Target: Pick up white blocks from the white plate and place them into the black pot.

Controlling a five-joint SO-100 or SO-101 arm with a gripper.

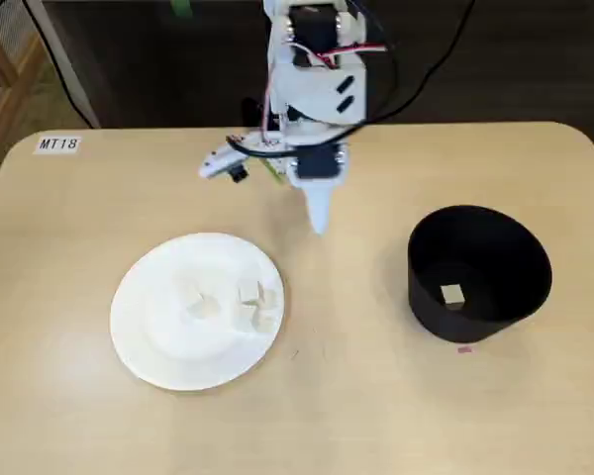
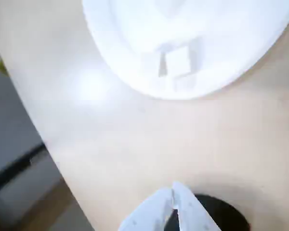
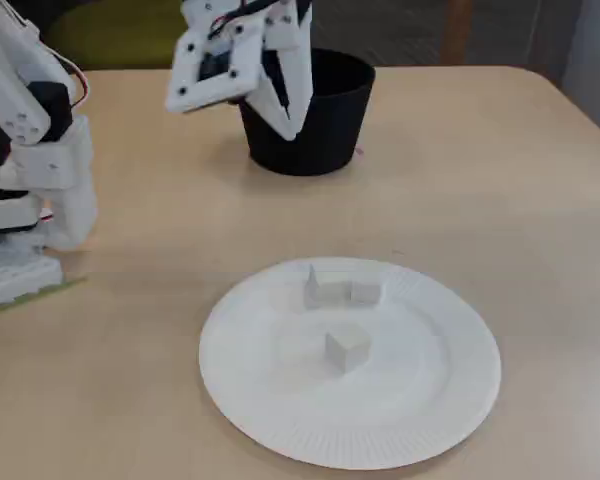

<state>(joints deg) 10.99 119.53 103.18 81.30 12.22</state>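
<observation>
A fixed view, table: I see a pale wooden tabletop (image 1: 79, 247) with a small label reading MT18 (image 1: 57, 143) at its far left corner.
A fixed view, arm: my white two-finger gripper (image 1: 318, 226) points down over bare table, between plate and pot, touching neither.
A fixed view, plate: the large round white paper plate (image 1: 139, 327) lies left of the gripper, with small cream cubes (image 1: 249, 293) grouped on its right half.
A fixed view, pot: the matte black cylindrical pot (image 1: 495, 287) stands right, one cream cube (image 1: 452, 294) on its floor.
Wrist view: the fingertips (image 2: 169, 198) meet at the bottom edge, pressed together with nothing between them; the plate rim and blurred cubes sit at top.
Another fixed view: the gripper hangs in front of the pot, fingers closed and empty; three cubes rest on the plate, two touching near the far rim, one alone at centre.
</observation>
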